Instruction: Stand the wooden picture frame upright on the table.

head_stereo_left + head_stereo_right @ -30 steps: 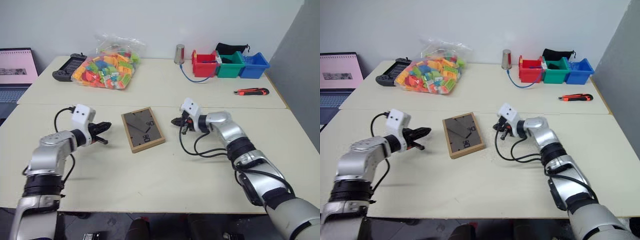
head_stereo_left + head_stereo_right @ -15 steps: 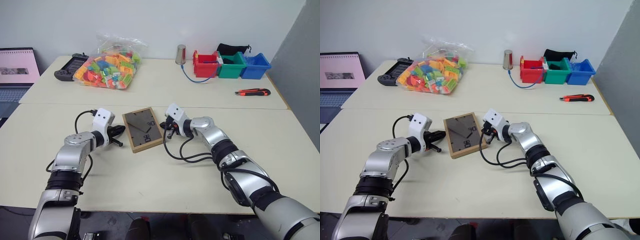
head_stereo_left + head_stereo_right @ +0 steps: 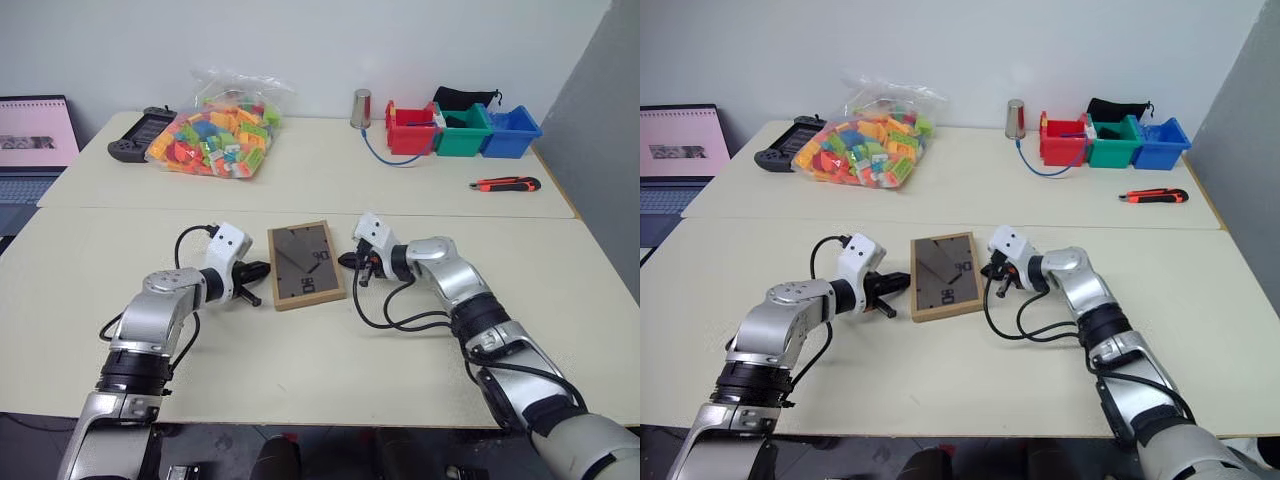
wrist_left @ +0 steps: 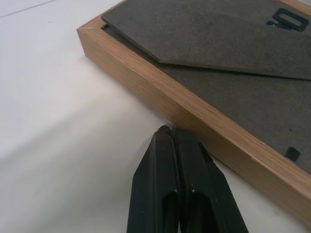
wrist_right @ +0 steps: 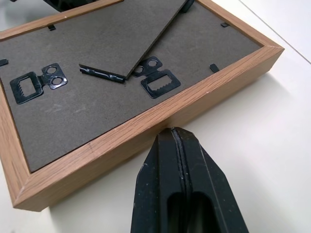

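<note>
**Frame flat, face down, pinched between two closed hands**

Picture frame lying flat on the near tabletop, back panel up, so picture side pressed to the surface and unseen. Folding stand lying flush on the back panel, not swung out; black hanger clips beside it in the right wrist view. Not upright yet, so task judged barely begun.

Left hand fully closed, holding nothing, tips at the frame's left long edge; in the left wrist view, tips right against the wood or just shy of it, hard to say which. Right hand also fully closed and empty, tips low at the opposite long edge; right wrist view puts them at the wood or a hair off.

Likely reason for the setup: closed fingers used as pushers, one per side, to trap the frame between them and tip one edge up rather than grip it. Thin flat wood hard to grab from above, hence the low side approach. Slipping on the smooth tabletop a probable risk.

Hard to make out: actual contact on either side; whether the stand hinge is free to open; picture itself hidden.

Far tabletop clutter well apart from the frame: bag of coloured blocks, three bins red, green and blue, metal cup, box cutter, game controller. Laptop cut off at the left edge.
</note>
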`<state>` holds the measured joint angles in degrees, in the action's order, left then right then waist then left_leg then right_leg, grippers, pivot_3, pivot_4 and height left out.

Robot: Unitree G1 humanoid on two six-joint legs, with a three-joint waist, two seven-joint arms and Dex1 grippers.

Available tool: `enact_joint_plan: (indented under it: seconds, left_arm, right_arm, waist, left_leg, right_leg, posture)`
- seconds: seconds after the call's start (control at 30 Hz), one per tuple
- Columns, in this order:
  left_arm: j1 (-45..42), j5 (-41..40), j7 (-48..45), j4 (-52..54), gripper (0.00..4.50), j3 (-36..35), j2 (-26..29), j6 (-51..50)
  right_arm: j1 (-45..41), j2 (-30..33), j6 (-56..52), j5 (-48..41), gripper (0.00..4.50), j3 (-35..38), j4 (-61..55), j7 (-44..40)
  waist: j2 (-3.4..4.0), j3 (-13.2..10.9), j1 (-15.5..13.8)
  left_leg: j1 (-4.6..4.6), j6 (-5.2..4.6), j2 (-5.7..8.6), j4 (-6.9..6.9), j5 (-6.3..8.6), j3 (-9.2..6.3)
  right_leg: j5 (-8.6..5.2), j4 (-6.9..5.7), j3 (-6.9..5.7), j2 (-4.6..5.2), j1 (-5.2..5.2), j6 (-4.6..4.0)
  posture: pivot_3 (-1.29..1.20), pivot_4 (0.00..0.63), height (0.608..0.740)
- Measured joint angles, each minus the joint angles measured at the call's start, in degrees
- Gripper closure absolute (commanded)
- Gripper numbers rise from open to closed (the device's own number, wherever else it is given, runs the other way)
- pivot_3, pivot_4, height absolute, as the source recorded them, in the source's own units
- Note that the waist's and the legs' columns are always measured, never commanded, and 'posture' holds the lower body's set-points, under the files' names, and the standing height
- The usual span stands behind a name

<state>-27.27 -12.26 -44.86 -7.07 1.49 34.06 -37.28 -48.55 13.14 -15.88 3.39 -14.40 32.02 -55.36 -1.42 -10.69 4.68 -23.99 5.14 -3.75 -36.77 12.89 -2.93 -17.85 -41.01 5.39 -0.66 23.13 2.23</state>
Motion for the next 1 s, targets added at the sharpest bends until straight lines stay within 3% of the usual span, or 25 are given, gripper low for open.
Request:
enact_joint_plan:
  seconds: [0.43,1.0]
  left_arm:
    - [0.1,0.1,-2.6,3.2,4.49,3.0,0.1,-1.9]
    - [-0.5,1.1,-4.6,2.3,4.49,3.6,1.0,-0.3]
  right_arm:
    - [8.6,6.9,-14.7,-4.9,4.5,-0.2,-23.1,-6.7]
    - [9.4,9.5,-15.5,-5.4,4.5,-2.9,-23.9,-7.1]
  waist:
    - [0.0,0.0,-0.1]
    - [0.0,0.0,-0.1]
  left_leg:
    - [0.01,-0.01,0.0,-0.03,0.0,0.0]
    - [0.01,-0.01,0.01,-0.04,0.0,0.0]
  right_leg:
    - [-0.01,0.03,0.03,-0.03,-0.03,0.01]
    - [-0.01,0.05,0.05,-0.04,-0.03,0.01]
  posture:
    - [0.0,0.15,0.74]
    - [0.0,0.15,0.74]
